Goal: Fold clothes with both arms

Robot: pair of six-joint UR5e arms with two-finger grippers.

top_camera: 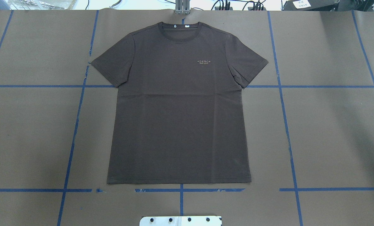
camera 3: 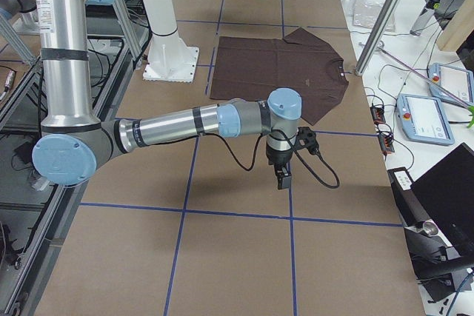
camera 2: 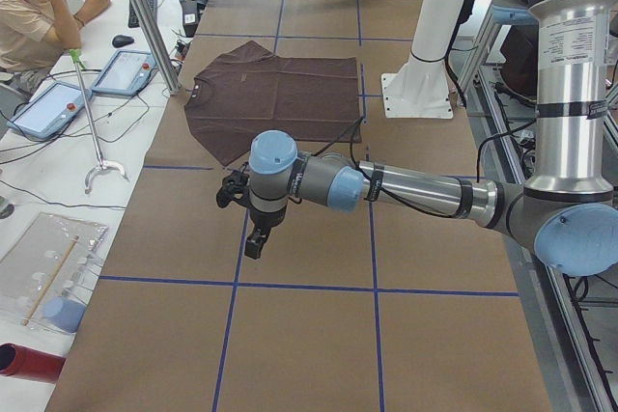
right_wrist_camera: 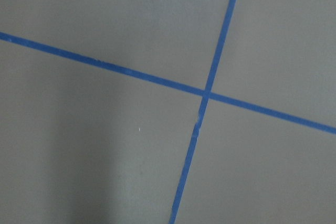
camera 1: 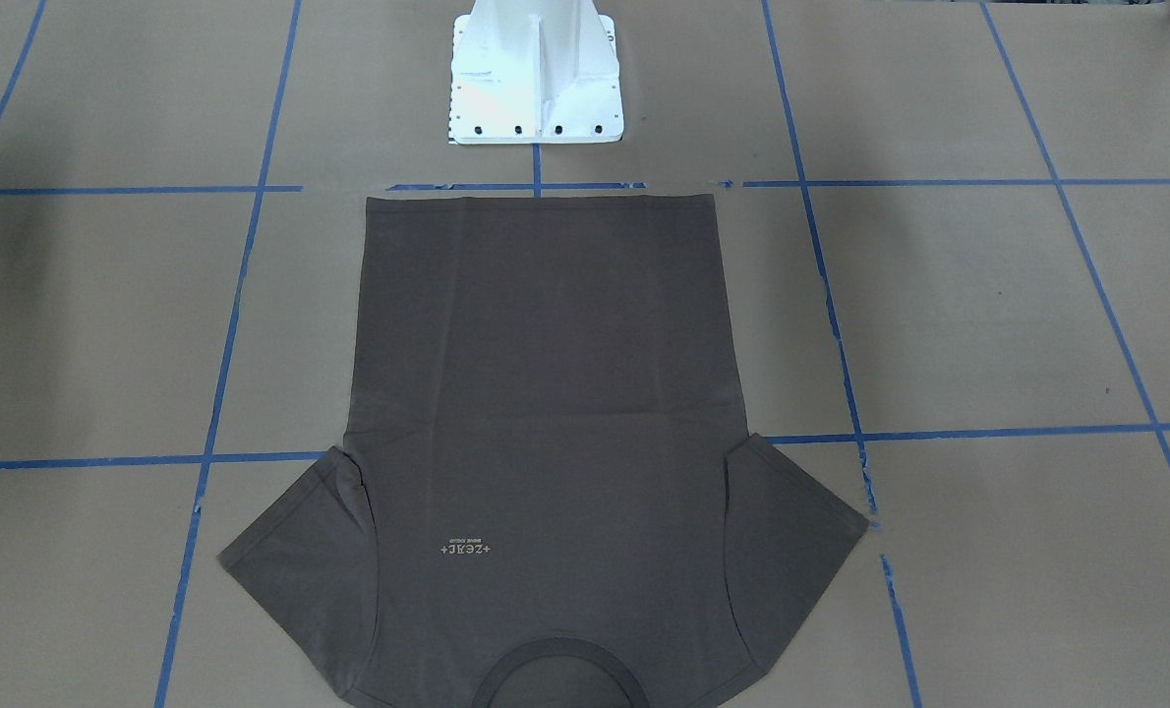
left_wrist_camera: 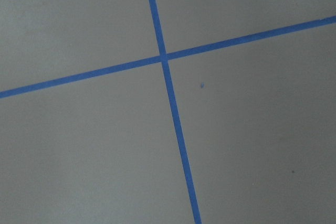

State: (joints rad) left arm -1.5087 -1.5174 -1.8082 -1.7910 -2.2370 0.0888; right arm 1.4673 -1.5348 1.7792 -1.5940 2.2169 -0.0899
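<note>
The T-shirt (top_camera: 177, 119) bears pale chest lettering (top_camera: 205, 61) reading roughly "+ZEAL+", a little below the collar (camera 1: 560, 649) and off to one side. The smaller line beneath is illegible.

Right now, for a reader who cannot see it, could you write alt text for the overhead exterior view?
A dark brown-grey T-shirt lies flat and unfolded, front up, collar at the view's top. The brown table carries a grid of blue tape lines, and a white base plate shows at the bottom edge.
</note>
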